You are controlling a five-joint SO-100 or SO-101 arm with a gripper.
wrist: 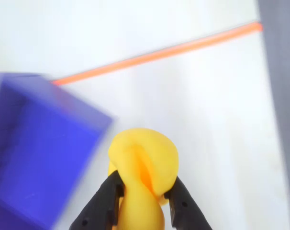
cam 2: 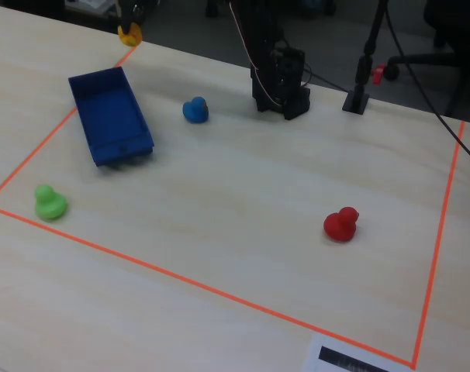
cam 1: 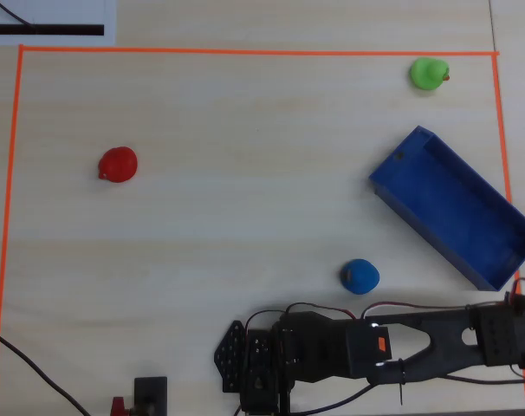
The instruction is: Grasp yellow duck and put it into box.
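Your hand [wrist: 144, 199] is clamped on the yellow duck [wrist: 144, 160] right now. In the wrist view the two black fingers [wrist: 104, 203] squeeze it from both sides near the bottom edge, and the rubber is visibly squished between them.

In the fixed view the duck [cam 2: 129, 33] is lifted off the bench [cam 2: 243, 194], up at the top left, just past the far short end of the box [cam 2: 109, 116] and close to the orange tape line [cam 2: 33, 159]. It isn't over the box there, as far as I can tell. The wrist view agrees: the blue box [wrist: 35, 148] sits to the left of the duck, blurred, with its near corner right beside it.

In the overhead view you only get the arm [cam 1: 401, 342] stretched along the bottom edge toward the right, and the duck isn't visible there. The box [cam 1: 453, 208] lies diagonally on the right side with nothing in it.

The other toys are all sitting on the bench:
- blue toy [cam 1: 359, 276], between the arm and the box
- green duck [cam 1: 429, 74], top right corner inside the tape
- red duck [cam 1: 119, 164], well off to the left
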